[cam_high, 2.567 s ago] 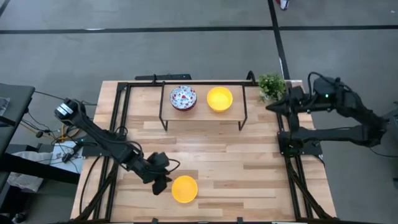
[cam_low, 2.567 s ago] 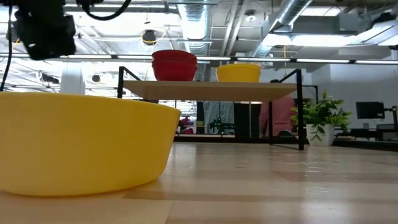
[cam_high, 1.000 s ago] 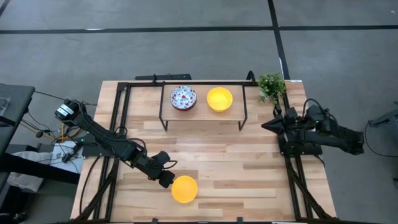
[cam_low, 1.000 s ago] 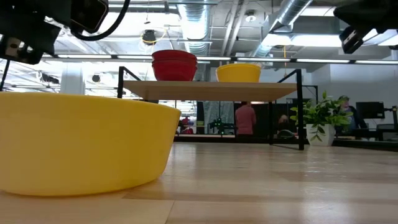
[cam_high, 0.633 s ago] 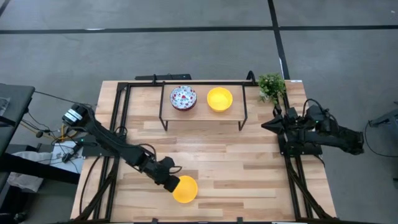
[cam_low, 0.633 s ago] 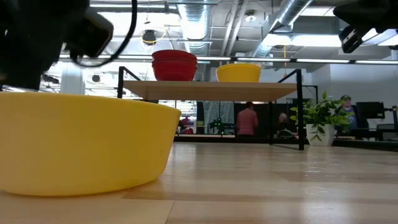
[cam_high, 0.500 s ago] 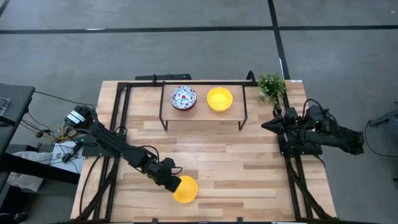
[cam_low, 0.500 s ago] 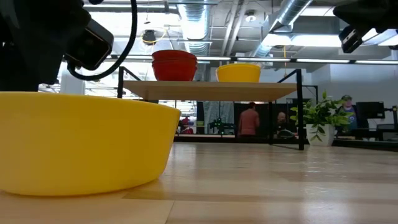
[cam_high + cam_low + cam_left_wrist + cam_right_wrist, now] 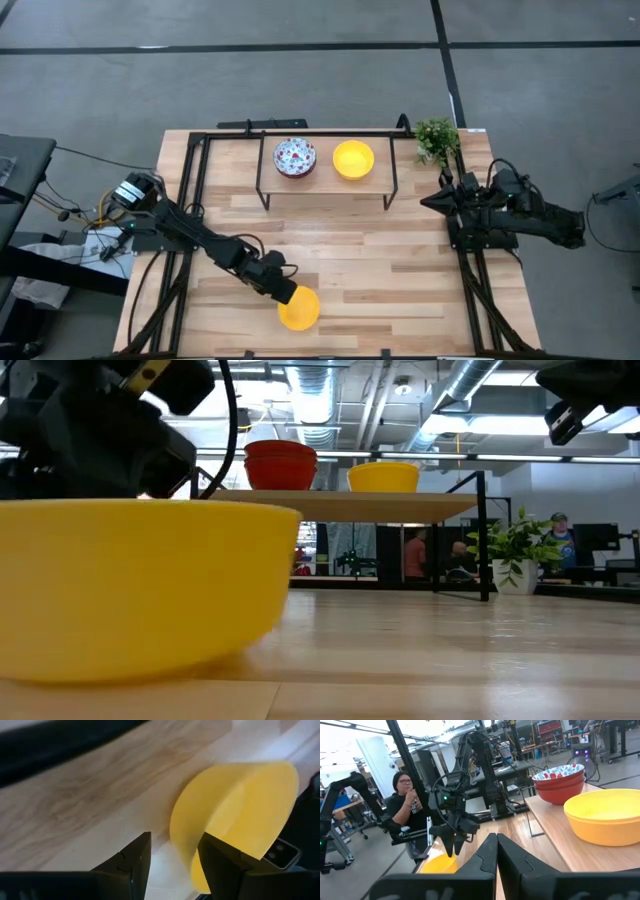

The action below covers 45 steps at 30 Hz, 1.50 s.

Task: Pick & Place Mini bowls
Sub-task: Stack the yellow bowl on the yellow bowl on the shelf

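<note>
A plain yellow mini bowl rests on its base on the table near the front edge, and fills the left of the low view. My left gripper is open at the bowl's left rim, with one finger on each side of the wall. On the raised shelf at the far side stand stacked red speckled bowls and another yellow bowl. My right gripper is shut and empty at the table's right edge; its own wrist view shows the fingers together. My left gripper has the yellow bowl's rim between its open fingers, on the side toward the table's left. One finger is inside against the inner wall; the other stands outside, a little off it. The fingers slant down from the far left. The bowl sits on the table.
A small green plant stands at the far right corner beside the shelf. Black frame rails run along the table's left and right sides. Bare wood lies between the shelf and the front bowl. People show in the room beyond.
My left gripper has gone down and toward the table's near right, onto the yellow bowl's left rim. The bowl has slid slightly toward the near edge; it looms larger in the low view.
</note>
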Motion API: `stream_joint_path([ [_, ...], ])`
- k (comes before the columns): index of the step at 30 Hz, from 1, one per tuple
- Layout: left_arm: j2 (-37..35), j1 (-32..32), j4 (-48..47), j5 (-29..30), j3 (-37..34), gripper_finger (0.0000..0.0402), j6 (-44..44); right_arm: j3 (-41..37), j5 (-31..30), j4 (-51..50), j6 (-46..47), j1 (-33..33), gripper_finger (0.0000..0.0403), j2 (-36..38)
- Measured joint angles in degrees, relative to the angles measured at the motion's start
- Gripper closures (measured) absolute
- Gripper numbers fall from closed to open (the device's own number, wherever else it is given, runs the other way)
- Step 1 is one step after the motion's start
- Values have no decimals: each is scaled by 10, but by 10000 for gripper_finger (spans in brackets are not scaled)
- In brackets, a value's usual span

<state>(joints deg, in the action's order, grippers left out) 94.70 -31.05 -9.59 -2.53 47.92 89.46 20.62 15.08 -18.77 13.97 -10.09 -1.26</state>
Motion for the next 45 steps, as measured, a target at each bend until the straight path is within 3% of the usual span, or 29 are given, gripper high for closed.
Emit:
stream_joint_path([
  [10, 6, 0, 7, -5, 0, 247, 13, 0, 0, 0, 1, 0, 403, 0],
  [23, 18, 0, 7, -1, 0, 389, 23, 1, 0, 1, 2, 0, 403, 0],
  [30, -15, 0, 11, 7, 0, 397, 12, 1, -1, 9, 64, 0, 403, 0],
  [34, -74, 0, 10, 63, 0, 397, -9, 1, 0, 21, 70, 0, 403, 0],
  [39, -163, 18, 10, 192, 0, 398, -54, 1, 2, 101, 66, 0, 403, 0],
  [45, -217, 75, 11, 283, 60, 399, -202, 2, 30, 199, 66, 0, 403, -9],
])
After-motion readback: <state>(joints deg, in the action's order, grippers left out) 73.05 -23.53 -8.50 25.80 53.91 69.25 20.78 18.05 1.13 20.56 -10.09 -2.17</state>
